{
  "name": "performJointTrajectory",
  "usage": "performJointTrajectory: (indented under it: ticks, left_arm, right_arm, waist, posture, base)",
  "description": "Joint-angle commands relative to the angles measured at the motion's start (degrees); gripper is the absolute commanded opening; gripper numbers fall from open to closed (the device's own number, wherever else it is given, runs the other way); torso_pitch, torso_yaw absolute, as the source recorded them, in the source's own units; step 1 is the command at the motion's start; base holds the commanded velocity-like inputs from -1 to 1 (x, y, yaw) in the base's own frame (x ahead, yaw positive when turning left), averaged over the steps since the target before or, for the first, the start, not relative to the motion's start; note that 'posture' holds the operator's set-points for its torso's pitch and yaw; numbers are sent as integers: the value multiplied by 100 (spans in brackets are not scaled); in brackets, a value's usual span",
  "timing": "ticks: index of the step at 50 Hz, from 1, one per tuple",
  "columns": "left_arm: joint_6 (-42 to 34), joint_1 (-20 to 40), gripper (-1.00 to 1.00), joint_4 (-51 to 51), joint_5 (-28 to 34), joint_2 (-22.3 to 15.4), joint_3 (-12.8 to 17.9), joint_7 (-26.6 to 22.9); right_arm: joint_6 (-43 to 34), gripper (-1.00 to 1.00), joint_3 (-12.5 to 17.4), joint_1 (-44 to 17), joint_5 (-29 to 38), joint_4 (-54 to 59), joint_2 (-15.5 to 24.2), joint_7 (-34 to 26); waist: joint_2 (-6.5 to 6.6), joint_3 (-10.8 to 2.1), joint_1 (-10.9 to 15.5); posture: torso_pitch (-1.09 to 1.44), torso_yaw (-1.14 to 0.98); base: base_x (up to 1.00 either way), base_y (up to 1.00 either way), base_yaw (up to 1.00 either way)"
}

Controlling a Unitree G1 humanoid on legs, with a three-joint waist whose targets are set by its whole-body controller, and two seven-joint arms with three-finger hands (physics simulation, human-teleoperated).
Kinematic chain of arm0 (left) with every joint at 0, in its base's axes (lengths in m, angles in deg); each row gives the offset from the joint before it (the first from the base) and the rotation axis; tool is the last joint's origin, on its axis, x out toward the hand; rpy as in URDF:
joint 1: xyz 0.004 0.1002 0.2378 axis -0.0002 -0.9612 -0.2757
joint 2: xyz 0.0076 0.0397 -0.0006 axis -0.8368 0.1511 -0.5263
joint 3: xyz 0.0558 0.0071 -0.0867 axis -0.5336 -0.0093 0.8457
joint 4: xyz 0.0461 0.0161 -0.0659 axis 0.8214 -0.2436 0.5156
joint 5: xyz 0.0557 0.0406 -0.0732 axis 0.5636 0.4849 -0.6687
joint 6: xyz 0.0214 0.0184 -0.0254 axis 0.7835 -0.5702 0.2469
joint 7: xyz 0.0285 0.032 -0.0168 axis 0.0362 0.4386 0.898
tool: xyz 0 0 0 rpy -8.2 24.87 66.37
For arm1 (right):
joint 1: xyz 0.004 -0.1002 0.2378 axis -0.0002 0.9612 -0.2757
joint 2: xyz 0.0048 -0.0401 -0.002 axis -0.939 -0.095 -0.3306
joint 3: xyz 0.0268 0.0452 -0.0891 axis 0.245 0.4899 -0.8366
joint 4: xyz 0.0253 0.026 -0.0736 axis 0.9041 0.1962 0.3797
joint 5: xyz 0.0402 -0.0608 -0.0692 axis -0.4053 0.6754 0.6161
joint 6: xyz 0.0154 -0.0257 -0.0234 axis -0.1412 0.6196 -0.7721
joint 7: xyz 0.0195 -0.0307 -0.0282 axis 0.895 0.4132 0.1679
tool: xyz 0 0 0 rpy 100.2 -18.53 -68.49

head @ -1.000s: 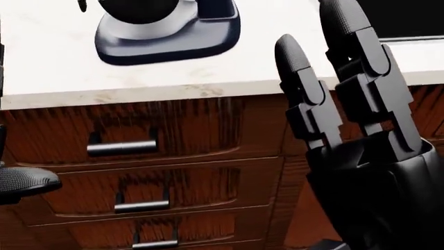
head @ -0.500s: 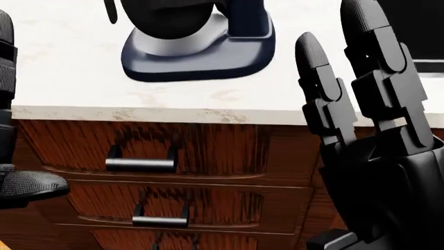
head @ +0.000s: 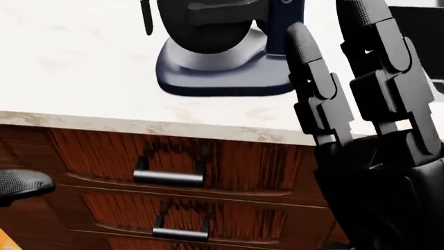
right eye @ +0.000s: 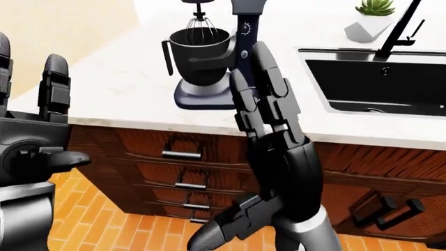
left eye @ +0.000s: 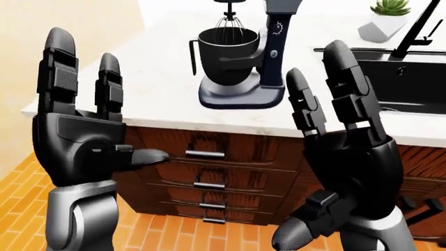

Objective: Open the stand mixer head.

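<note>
Approach step I'd say: both the left robot hand and right robot hand were open and empty, stand mixer at 12 o'clock on the worktop, head needing a reach

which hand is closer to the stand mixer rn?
Right. The right hand is raised, fingers open, just right of the stand mixer in the left-eye view, not touching. The left hand is open too, far off to its left.
</note>
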Motion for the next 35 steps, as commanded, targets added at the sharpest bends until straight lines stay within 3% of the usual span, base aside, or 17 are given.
performJointTrajectory:
  ticks: [1,3,4,6,7,9,16,21,22,23,24,27,29,31,33,34,35]
  left_arm:
    - [75,50,100,55,-28,-1,-57,-65]
    - [64,61,100,65,-45,-9,-47,-53]
    - [62,65,100,65,-50,-12,-43,-49]
    - [67,62,100,62,-45,-11,-50,-51]
    - [65,62,100,67,-44,-11,-53,-52]
    - [69,63,100,54,-42,-12,-48,-54]
    - [77,43,100,96,-13,-2,-59,-79]
    - [54,61,100,106,-56,-17,-38,-53]
    - [46,71,100,111,-73,-22,-31,-41]
    - [45,73,100,111,-75,-24,-33,-38]
    - [47,71,100,113,-73,-24,-40,-39]
    - [45,68,100,116,-75,-23,-43,-34]
    - [36,70,100,128,-84,-24,-43,-22]
    - [34,61,100,137,-81,-17,-52,-21]
    - [34,61,100,135,-81,-15,-52,-19]
    - [36,59,100,135,-80,-15,-52,-21]
    - [36,56,100,137,-79,-13,-53,-21]
  right_arm:
    - [89,100,59,-17,-6,-60,2,24]
    - [61,100,115,-35,-153,-81,-12,30]
    - [50,100,130,-46,-181,-85,-10,44]
    - [111,100,60,-40,8,-51,15,63]
    - [121,100,47,-19,-2,-53,5,52]
    - [138,100,69,-32,-21,-57,-6,61]
    - [118,100,82,-26,-82,-71,-4,66]
    - [74,100,125,-36,-223,-102,-7,65]
    - [16,100,178,-36,-408,-145,-3,45]
    - [-1,100,193,-52,-419,-138,6,67]
    - [6,100,205,-80,-368,-85,17,92]
    - [45,100,193,-130,-233,-41,10,159]
    - [54,100,198,-135,-232,-35,11,164]
    - [41,100,225,-134,-312,-44,8,163]
    - [5,100,285,-125,-542,-103,11,147]
    - [39,100,281,-132,-512,-91,18,158]
    - [65,100,239,-143,-349,-58,38,188]
  waist:
    - [-40,-79,6]
    - [-241,-69,65]
    - [-121,-135,49]
    - [-109,258,-13]
    - [-97,171,-31]
    - [159,-55,-89]
    - [-27,-134,-51]
    - [-43,-155,-23]
    - [-13,-261,-16]
    - [-69,240,-14]
    - [-67,412,-24]
    - [-39,234,29]
    - [-145,-66,57]
    - [-315,-76,87]
    - [-231,-209,60]
    - [-194,281,65]
    - [-224,356,38]
  posture:
    - [0,0]
    - [0,0]
    - [0,0]
    - [0,0]
    - [0,0]
    - [0,0]
    - [0,0]
    - [0,0]
    - [0,0]
    - [0,0]
    - [0,0]
    - [0,0]
    - [0,0]
    - [0,0]
    - [0,0]
    - [0,0]
    - [0,0]
  base:
    - [0,0,0]
    - [2,0,0]
    - [41,0,0]
    - [29,0,0]
    - [0,0,0]
    - [0,0,0]
    - [0,0,0]
    - [0,0,0]
    - [75,0,0]
    - [100,0,0]
    - [100,0,0]
    - [70,0,0]
    - [8,0,0]
    - [0,0,0]
    - [45,0,0]
    - [100,0,0]
    - [91,0,0]
